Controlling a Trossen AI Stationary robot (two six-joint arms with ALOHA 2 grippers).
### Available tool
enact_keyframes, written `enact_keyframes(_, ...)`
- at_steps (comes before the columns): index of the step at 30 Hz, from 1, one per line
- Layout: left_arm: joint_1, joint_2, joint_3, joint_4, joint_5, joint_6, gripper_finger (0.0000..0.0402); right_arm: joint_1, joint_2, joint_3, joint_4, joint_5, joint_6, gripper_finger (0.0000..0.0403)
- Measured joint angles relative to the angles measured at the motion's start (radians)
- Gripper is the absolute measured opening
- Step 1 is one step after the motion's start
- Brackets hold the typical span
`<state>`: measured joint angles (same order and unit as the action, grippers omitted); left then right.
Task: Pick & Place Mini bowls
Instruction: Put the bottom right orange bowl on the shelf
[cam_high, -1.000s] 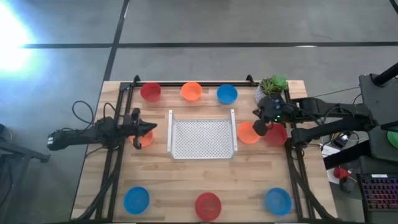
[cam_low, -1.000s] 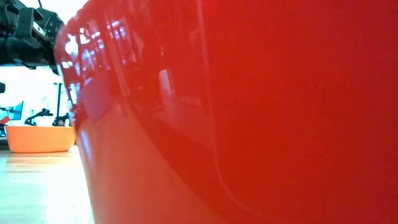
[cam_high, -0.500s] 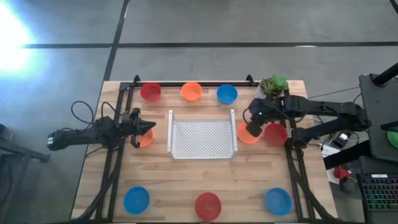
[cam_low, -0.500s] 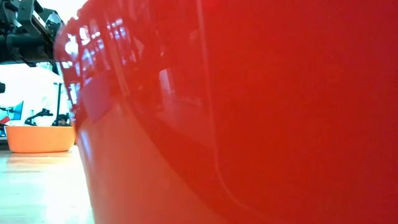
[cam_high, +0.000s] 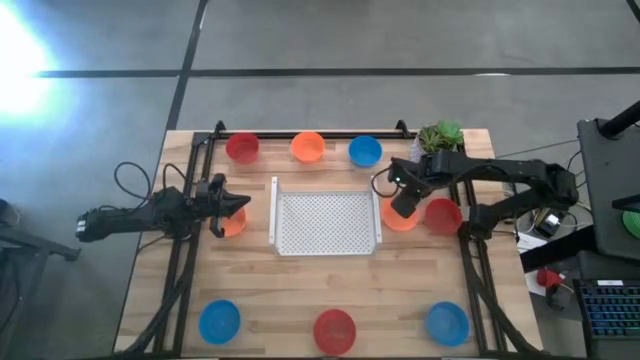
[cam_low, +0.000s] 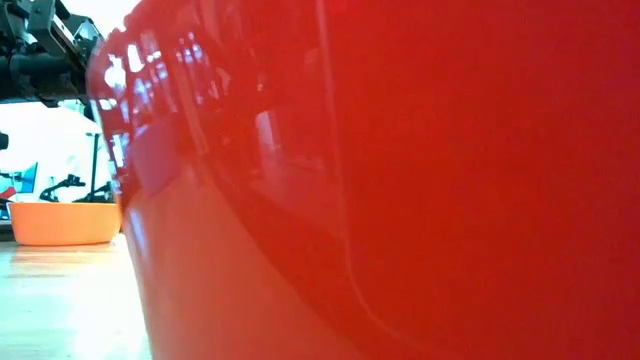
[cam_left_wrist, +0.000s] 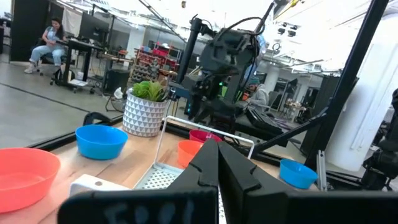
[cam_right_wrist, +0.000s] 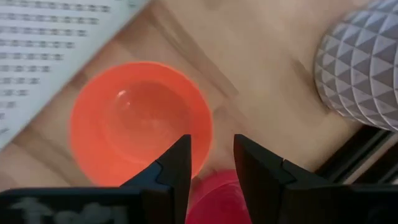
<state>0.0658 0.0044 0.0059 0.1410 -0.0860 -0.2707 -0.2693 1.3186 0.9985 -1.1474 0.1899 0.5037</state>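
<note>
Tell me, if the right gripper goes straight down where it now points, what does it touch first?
Most likely the rim of the orange bowl: the right gripper is open, one finger over that rim. The red bowl lies close beside, so depth leaves some doubt.

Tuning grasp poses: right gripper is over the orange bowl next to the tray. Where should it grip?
Probably the rim of the orange bowl, from above: it sits upright, mouth up. Best the rim section facing the red bowl, where the right gripper hovers open; the opposite side nearly meets the white tray.

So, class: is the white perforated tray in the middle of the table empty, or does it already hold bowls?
Empty. In the high view the white perforated tray shows only its bare dotted floor; the nearest orange bowl sits on the table beside it.
</note>
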Motion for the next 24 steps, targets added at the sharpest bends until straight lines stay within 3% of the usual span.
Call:
enact_keyframes(10,0.0,0.0,0.0,-0.001,0.026,-0.028,0.0,-0.081,0.076,0.0,0.02,-0.003,-0.066,0.0115)
enact_keyframes(24,0.0,0.0,0.0,-0.008,0.026,-0.029,0.0,-0.083,0.096,-0.092,0.126,-0.015,-0.08,0.0102)
